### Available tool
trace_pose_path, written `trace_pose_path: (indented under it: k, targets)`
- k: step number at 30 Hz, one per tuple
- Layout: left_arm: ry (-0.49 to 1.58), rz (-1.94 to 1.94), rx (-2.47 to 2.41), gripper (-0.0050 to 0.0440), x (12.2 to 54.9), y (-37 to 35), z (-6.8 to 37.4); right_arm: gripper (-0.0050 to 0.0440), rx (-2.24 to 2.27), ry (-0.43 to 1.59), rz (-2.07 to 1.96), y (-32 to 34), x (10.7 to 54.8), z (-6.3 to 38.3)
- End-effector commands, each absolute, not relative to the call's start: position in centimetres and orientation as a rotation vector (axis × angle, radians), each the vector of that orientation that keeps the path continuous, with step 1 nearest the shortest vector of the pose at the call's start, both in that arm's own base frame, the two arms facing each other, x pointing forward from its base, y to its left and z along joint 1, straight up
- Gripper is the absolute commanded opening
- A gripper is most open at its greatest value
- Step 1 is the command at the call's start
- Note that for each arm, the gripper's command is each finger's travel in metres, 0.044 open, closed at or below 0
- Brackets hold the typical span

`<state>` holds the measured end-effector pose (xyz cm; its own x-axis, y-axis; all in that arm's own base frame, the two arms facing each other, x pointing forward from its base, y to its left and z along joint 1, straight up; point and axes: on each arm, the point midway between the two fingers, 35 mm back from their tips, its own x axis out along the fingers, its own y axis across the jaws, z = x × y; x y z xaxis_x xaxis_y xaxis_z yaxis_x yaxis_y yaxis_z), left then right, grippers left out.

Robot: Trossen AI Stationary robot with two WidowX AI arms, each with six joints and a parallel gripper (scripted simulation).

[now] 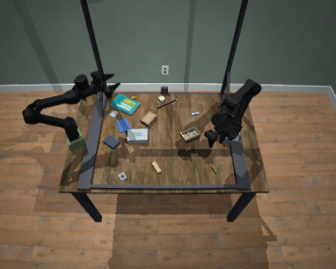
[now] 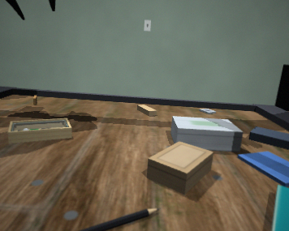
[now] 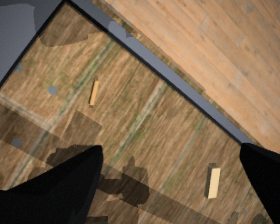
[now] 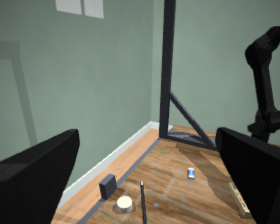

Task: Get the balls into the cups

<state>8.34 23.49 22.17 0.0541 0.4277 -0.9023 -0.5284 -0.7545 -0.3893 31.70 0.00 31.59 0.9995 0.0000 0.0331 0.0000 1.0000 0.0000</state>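
Observation:
The covered wooden puzzle point(image 1: 190, 134) point(image 2: 40, 135) is a light wooden box lying flat on the table; part of its edge shows in the right wrist view point(image 4: 239, 200). Small green and white bits show inside in the exterior view; the balls and cups are too small to tell. My left gripper point(image 1: 221, 140) point(image 2: 38, 15) point(image 3: 171, 151) is open and empty, above the table beside the puzzle, on its right in the top view. My right gripper point(image 1: 116, 80) point(image 4: 148, 135) is open and empty, high over the back left corner in the top view, far from the puzzle.
A white box point(image 1: 138, 136) point(image 2: 205, 134), tan box point(image 1: 148, 119) point(image 2: 179, 164), blue booklet point(image 1: 124, 126), navy box point(image 1: 111, 142) and teal book point(image 1: 126, 104) lie left of the puzzle in the top view. A dark pencil point(image 1: 166, 105) lies behind. A wooden block point(image 1: 157, 167) point(image 3: 213, 182) lies near the front edge.

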Motion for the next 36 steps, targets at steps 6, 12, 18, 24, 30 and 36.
trace_pose_path:
  k: [6, 12, 18, 24, 30, 36]
  targets:
    - [0.086, 1.771, -1.647, 0.04, 8.4, 23.5, 22.6, 0.04, 0.0, -0.05, 0.0, 0.0, 31.6, 32.3]
    - [0.262, 1.706, -1.561, 0.04, 9.5, 23.4, 21.4, 0.04, 0.0, -0.05, 0.0, 0.0, 31.6, 32.3]
    - [0.523, 1.55, -1.353, 0.04, 11.2, 23.3, 20.4, 0.04, 0.0, -0.05, 0.0, 0.0, 31.6, 32.3]
    - [0.667, 1.447, -1.228, 0.04, 12.2, 23.0, 19.6, 0.04, 0.0, -0.05, 0.0, 0.0, 31.6, 32.3]
    - [0.825, 1.318, -1.084, 0.04, 13.5, 22.6, 18.5, 0.04, 0.0, -0.05, 0.0, 0.0, 31.6, 32.3]
    - [0.991, 1.135, -0.873, 0.04, 15.0, 22.1, 17.5, 0.04, 0.0, -0.05, 0.0, 0.0, 31.6, 32.3]
